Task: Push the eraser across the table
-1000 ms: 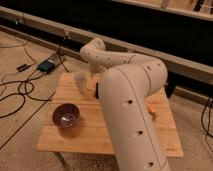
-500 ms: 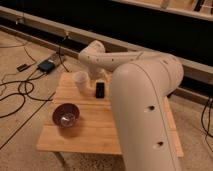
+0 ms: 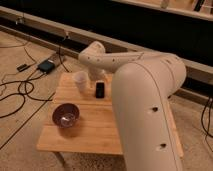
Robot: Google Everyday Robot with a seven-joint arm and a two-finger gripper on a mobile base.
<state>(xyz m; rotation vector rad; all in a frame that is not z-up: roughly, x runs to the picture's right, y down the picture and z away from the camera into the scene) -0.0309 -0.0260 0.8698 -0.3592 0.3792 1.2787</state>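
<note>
Eraser (image 3: 100, 90) on plank table (image 3: 95, 132), end effector (image 3: 102, 76) just behind; speckled floor (image 3: 20, 135)

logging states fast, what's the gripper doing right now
gripper: low over the table, by the eraser's far end; open or closed cannot be told

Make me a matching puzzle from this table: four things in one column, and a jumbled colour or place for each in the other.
1. eraser
2. bowl
3. cup
4. gripper

A. purple, near the left edge of the table
B. white, beside the eraser
C. at the eraser's far end
D. black, lying flat

Pairs: 1-D, 2-A, 3-B, 4-C
</note>
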